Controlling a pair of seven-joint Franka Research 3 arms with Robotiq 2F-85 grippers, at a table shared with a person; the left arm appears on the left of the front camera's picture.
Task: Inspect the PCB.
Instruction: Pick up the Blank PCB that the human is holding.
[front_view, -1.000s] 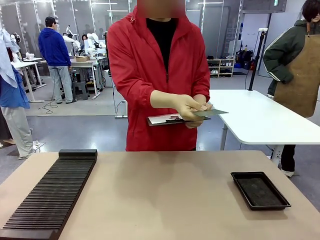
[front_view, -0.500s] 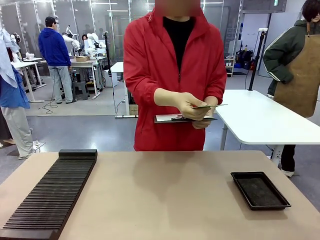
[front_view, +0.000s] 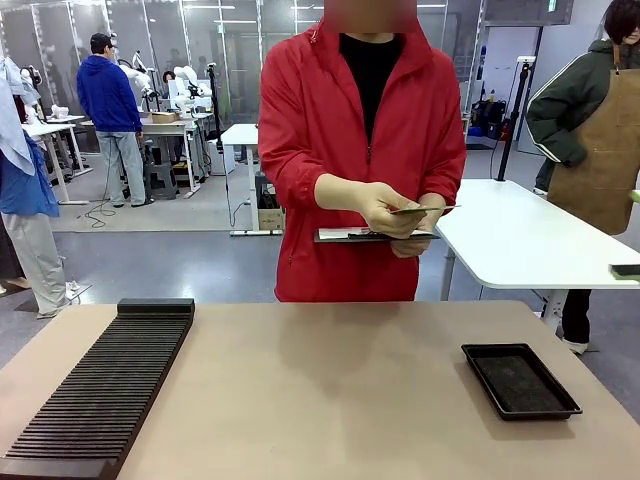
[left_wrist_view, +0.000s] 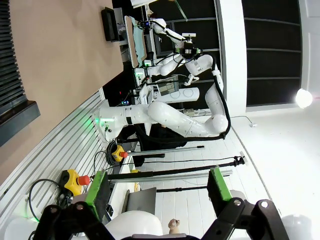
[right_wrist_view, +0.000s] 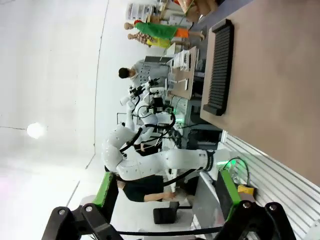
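A person in a red jacket stands beyond the table's far edge. One hand holds the thin green PCB nearly edge-on over a grey clipboard held in the other hand. My left gripper is open, its green pads wide apart and pointing away from the table toward the room. My right gripper is open too, with nothing between its fingers.
A shallow black tray lies at the table's right. A long black ribbed rack runs along the left side, and it shows again as the ribbed rack in the right wrist view. Other people stand farther off.
The person has shifted slightly to the right and brought the PCB up from flat to nearly edge-on above the clipboard.
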